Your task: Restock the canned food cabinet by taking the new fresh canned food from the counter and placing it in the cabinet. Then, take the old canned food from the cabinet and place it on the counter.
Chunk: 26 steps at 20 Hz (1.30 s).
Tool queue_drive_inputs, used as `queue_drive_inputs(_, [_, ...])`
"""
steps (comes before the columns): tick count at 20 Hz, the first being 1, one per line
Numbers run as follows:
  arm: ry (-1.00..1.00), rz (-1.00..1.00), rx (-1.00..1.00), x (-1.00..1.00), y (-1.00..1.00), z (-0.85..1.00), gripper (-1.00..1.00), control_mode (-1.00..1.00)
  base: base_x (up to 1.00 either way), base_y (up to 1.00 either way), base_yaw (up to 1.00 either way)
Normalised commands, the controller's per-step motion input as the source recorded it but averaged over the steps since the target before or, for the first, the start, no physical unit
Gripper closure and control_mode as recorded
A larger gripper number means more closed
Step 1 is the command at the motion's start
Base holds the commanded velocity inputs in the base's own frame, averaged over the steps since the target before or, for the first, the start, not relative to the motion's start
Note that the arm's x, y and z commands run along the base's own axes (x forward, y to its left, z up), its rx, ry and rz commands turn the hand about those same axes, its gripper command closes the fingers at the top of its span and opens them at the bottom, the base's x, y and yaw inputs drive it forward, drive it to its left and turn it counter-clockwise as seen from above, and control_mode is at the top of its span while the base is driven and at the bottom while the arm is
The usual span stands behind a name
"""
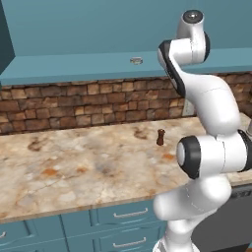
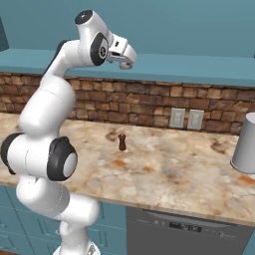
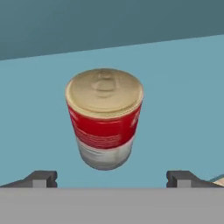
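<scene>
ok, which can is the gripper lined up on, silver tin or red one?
The red-and-white can, upright on the teal shelf, centred between the open fingertips. The flat silver tin sits apart.

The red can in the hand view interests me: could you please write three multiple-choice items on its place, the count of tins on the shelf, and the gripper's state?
1. Where does the red can stand?
A. on the teal cabinet floor
B. on the counter
C. in a drawer

2. How many flat silver tins lie on the cabinet shelf in the left base view?
A. none
B. one
C. three

3. What state is the gripper in?
A. shut on the can
B. shut on nothing
C. open, short of the can

Key: 1 A, teal surface surrounds it; 2 B, a single tin shows; 3 C, the fingertips stand wide apart, nothing between them.
</scene>
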Motion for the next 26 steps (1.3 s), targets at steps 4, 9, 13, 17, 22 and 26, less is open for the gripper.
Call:
queue_drive_inputs(4, [0.00, 0.01, 0.00, 0.55, -0.01, -0.13, -1.00, -1.00, 0.00, 0.00, 0.00])
queue_drive_inputs(9, [0.00, 0.00, 0.00, 0.50, -0.08, -0.04, -1.00, -1.00, 0.00, 0.00, 0.00])
queue_drive_inputs(13, [0.00, 0.00, 0.00, 0.07, -0.21, -0.03, 1.00, -1.00, 0.00, 0.00, 0.00])
queue_drive_inputs(17, [0.00, 0.00, 0.00, 0.00, -0.07, 0.00, 1.00, -1.00, 0.00, 0.00, 0.00])
queue_drive_inputs(22, [-0.01, 0.05, 0.00, -0.58, 0.00, 0.00, 1.00, -1.00, 0.00, 0.00, 0.00])
queue_drive_inputs(26, [-0.13, 0.17, 0.00, -1.00, 0.04, 0.01, 1.00, -1.00, 0.00, 0.00, 0.00])
